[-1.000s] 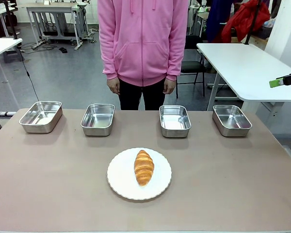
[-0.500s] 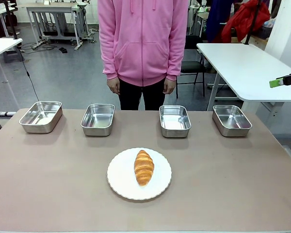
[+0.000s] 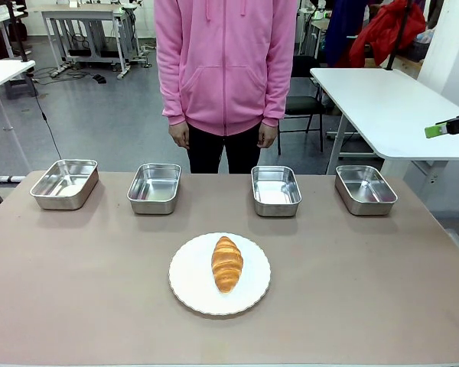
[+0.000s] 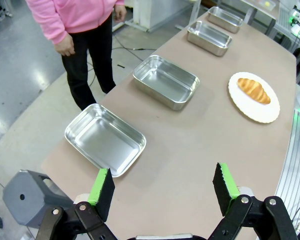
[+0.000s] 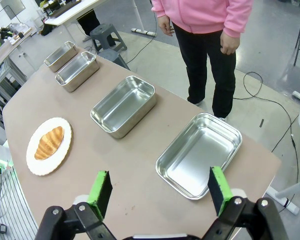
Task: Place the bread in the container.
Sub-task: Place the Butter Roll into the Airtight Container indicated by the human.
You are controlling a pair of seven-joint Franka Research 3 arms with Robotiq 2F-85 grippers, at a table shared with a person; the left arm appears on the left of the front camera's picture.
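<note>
Now the bread point(image 3: 227, 264) sits on the white plate point(image 3: 188, 292), well apart from the left hand point(image 4: 162, 170) and right hand point(image 5: 159, 173), both wide open and empty.

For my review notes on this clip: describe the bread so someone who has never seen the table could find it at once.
On the brown table, a round white plate sits in the middle, on the robot's side of a row of four steel pans. The bread lies on that plate: a golden-brown ridged croissant, the only food beside shiny empty metal.
</note>
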